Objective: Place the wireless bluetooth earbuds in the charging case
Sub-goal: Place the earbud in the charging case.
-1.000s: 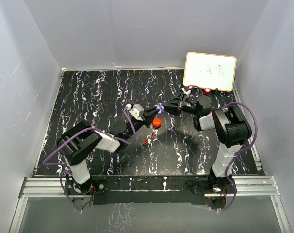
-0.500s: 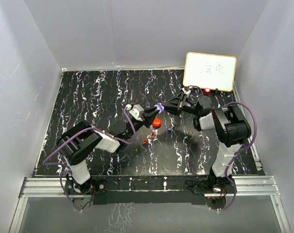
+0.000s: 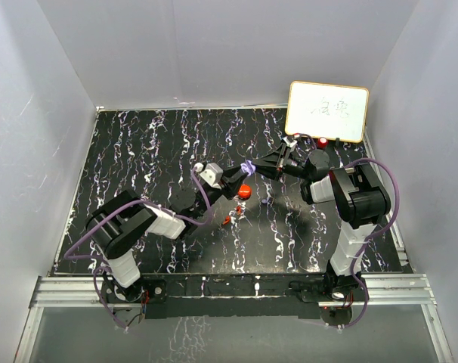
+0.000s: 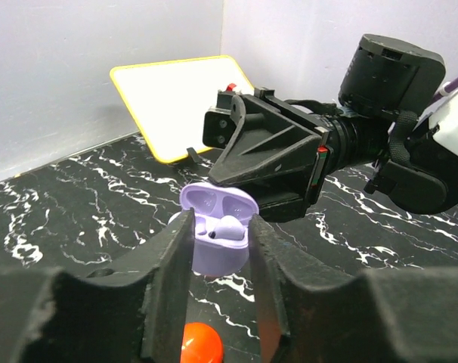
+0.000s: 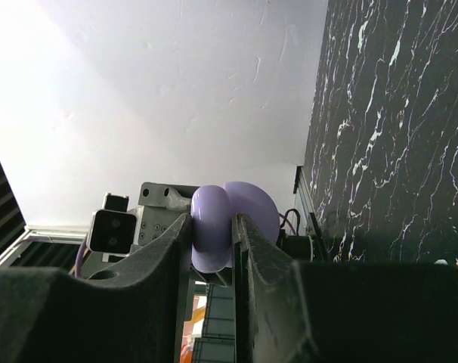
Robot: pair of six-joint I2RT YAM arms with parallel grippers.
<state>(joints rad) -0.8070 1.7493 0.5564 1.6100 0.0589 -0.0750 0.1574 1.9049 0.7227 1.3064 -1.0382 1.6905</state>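
My right gripper is shut on the open lavender charging case, holding it above the table's middle. In the left wrist view the case faces me with its lid up, and one lavender earbud sits in a well. My left gripper stands right in front of the case, its jaws a little apart on either side of the earbud and gripping nothing. In the right wrist view the case is pinched between the fingers. A red pair of earbuds lies on the table near the round red case.
A yellow-framed whiteboard leans at the back right with a small red item at its foot. White walls enclose the black marbled table. The two arms meet nose to nose over the middle.
My left gripper has opened slightly in front of the purple case. The right arm and the case have stayed put.
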